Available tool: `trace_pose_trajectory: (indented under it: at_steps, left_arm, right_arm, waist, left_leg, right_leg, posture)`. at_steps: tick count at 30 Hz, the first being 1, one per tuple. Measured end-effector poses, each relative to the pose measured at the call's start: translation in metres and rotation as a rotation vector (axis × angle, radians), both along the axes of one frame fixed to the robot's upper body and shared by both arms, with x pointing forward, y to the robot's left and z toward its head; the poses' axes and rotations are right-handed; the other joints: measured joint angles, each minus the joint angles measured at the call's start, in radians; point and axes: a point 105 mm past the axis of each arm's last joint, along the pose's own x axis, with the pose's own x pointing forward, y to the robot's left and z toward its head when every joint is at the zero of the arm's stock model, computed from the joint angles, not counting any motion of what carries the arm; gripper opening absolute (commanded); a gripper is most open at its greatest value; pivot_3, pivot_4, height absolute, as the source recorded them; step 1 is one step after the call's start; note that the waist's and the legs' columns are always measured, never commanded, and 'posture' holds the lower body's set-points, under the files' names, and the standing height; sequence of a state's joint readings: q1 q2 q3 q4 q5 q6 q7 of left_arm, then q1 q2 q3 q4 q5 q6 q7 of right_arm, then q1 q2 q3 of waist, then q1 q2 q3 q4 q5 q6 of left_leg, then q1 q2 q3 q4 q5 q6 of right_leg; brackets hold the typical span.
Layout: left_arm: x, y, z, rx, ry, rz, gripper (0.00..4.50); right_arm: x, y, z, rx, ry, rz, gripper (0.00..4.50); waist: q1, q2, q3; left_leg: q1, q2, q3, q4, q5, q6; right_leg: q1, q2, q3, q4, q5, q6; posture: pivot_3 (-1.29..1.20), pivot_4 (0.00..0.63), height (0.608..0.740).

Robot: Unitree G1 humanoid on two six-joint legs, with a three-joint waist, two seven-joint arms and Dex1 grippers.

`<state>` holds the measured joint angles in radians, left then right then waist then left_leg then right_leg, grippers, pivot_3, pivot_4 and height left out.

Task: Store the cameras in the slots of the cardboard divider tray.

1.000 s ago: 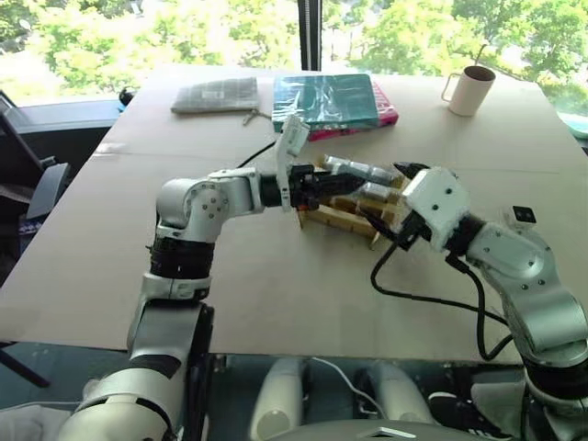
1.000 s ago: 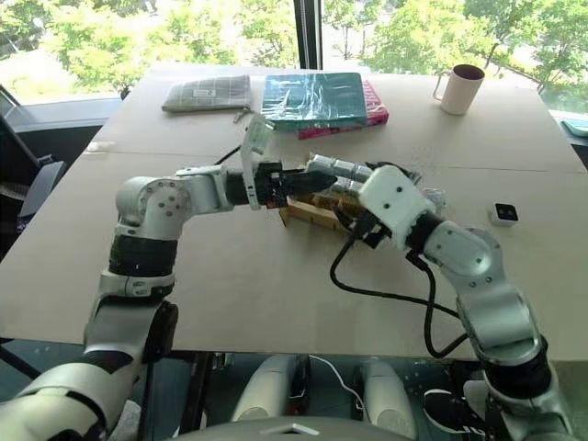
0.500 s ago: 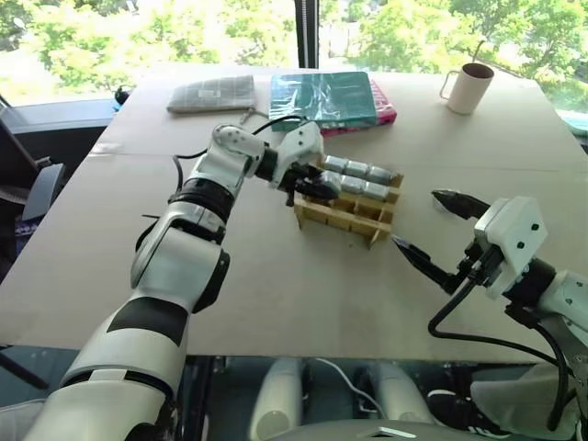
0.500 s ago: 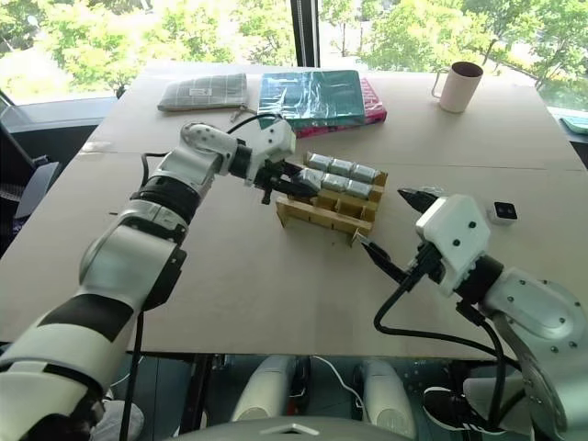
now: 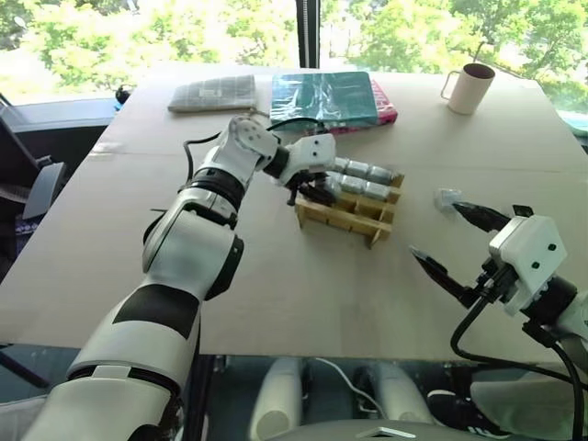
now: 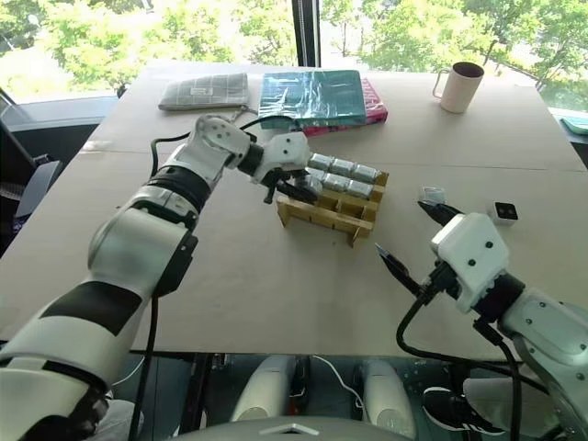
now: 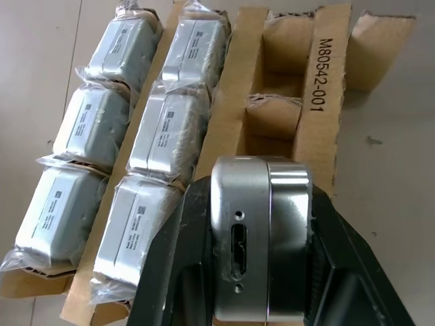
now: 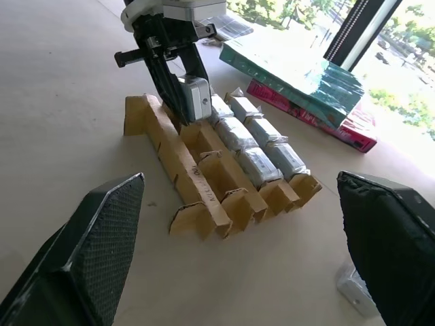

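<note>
While left claw (image 7: 262,272) clamps camera (image 7: 262,238) over cardboard divider tray (image 7: 309,81) edge slots, right claw (image 5: 450,243) spread, well apart.

Desk (image 5: 276,276): wide, matte tan top, with a seam line across it behind the tray. Cardboard divider tray (image 5: 347,213) sits near the centre, flat on the desk. Far side: grey checked pouch (image 5: 215,94) to the left, teal book (image 5: 326,97) stacked on a pink book (image 5: 386,118) beside it, beige mug (image 5: 469,89) upright toward the right. Right of the tray, well apart: one plastic-wrapped camera (image 5: 447,198) and a white camera with black face (image 6: 503,213), both lying on the desk.
</note>
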<state>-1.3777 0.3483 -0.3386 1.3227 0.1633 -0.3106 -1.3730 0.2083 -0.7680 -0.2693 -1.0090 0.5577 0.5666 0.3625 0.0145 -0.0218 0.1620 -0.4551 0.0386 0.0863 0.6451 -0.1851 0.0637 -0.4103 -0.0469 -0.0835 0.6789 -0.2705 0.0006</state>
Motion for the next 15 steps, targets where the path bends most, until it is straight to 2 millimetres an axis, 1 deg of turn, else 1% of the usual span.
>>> trace_pose_trajectory:
  at_steps: [3,15]
  left_arm:
    - [0.002,0.001,0.003,0.0,-0.014,0.012,0.91]
    - [0.007,0.011,-0.006,0.113,-0.074,0.036,0.91]
  right_arm:
    - [0.0,0.001,0.0,0.001,-0.008,-0.004,4.5]
    - [0.0,0.0,-0.001,-0.012,-0.007,-0.019,4.5]
  waist:
    - [0.0,0.0,0.0]
    - [0.0,0.0,0.0]
  left_leg:
    - [0.0,0.0,0.0,0.001,0.0,0.0]
    - [-0.001,0.0,0.0,0.003,0.0,0.001]
  right_leg:
    - [0.0,0.0,0.0,0.0,0.0,0.0]
    - [0.0,0.0,0.0,0.001,0.0,0.0]
  posture:
    - [0.0,0.15,0.74]
    - [0.0,0.15,0.74]
